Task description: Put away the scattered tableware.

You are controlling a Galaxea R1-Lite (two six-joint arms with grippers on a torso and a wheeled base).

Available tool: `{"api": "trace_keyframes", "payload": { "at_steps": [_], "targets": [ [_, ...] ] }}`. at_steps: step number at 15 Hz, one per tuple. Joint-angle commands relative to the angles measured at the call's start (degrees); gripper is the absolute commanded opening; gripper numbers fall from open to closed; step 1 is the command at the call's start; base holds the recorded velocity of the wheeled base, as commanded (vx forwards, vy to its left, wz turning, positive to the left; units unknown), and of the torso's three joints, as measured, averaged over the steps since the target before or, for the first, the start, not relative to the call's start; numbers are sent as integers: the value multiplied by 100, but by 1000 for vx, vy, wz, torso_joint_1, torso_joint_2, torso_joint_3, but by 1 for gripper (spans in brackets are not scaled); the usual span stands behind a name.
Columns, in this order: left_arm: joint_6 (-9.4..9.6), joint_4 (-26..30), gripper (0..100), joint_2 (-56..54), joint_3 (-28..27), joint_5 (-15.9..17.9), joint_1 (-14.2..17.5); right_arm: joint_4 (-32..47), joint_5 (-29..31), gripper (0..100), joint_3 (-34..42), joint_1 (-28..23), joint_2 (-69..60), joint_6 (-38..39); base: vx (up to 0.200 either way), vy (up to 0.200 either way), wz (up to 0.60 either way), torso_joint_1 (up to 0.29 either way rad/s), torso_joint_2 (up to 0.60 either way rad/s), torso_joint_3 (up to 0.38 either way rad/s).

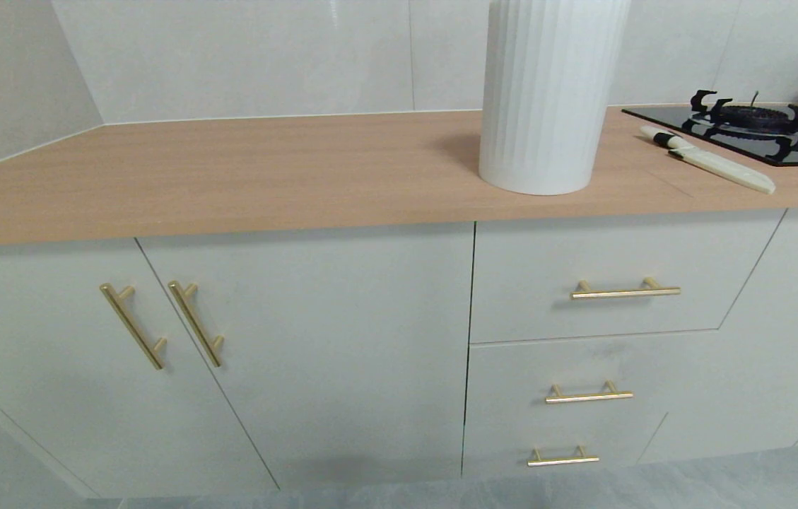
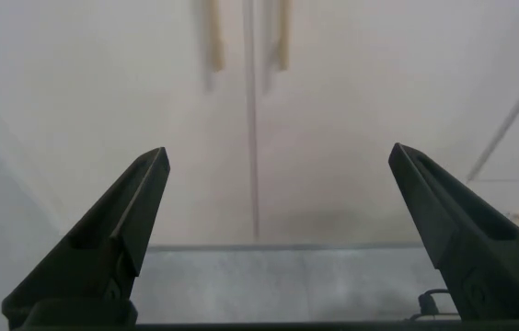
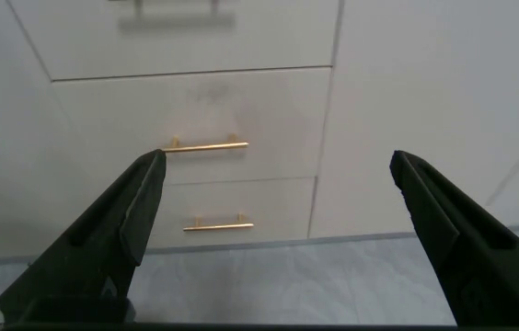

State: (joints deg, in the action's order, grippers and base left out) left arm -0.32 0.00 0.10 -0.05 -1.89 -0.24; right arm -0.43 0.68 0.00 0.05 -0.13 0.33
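A cream knife (image 1: pixel 713 158) with a black band on its handle lies on the wooden counter (image 1: pixel 264 170) at the right, beside the black hob (image 1: pixel 759 127). A tall white ribbed cylinder holder (image 1: pixel 547 92) stands on the counter left of the knife. My left gripper (image 2: pixel 278 161) is open, low in front of the two cupboard doors with gold handles (image 2: pixel 282 37). My right gripper (image 3: pixel 278 165) is open, low in front of the drawers, facing the gold drawer handles (image 3: pixel 206 145).
Under the counter are two cupboard doors (image 1: pixel 300 353) with slanted gold handles (image 1: pixel 195 323) on the left and three drawers (image 1: pixel 596 283) with gold handles on the right. Grey floor (image 1: pixel 582 488) runs along the cabinet base. Tiled wall stands behind the counter.
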Motion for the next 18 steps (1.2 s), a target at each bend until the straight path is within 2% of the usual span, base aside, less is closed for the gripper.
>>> {"api": "trace_keyframes", "payload": {
  "at_steps": [1, 8, 18],
  "targets": [
    [-3, 0, 100, -1, -4, -4, 7, -1, 2, 100, 0, 4, 13, 2, 0, 0, 0, 0, 0, 0],
    [-3, 0, 100, -1, -4, -4, 7, -1, 2, 100, 0, 4, 13, 2, 0, 0, 0, 0, 0, 0],
    [-3, 0, 100, 8, -4, -4, -2, -1, 2, 100, 0, 4, 13, 2, 0, -200, 0, 3, 4, 2]
  ]
}}
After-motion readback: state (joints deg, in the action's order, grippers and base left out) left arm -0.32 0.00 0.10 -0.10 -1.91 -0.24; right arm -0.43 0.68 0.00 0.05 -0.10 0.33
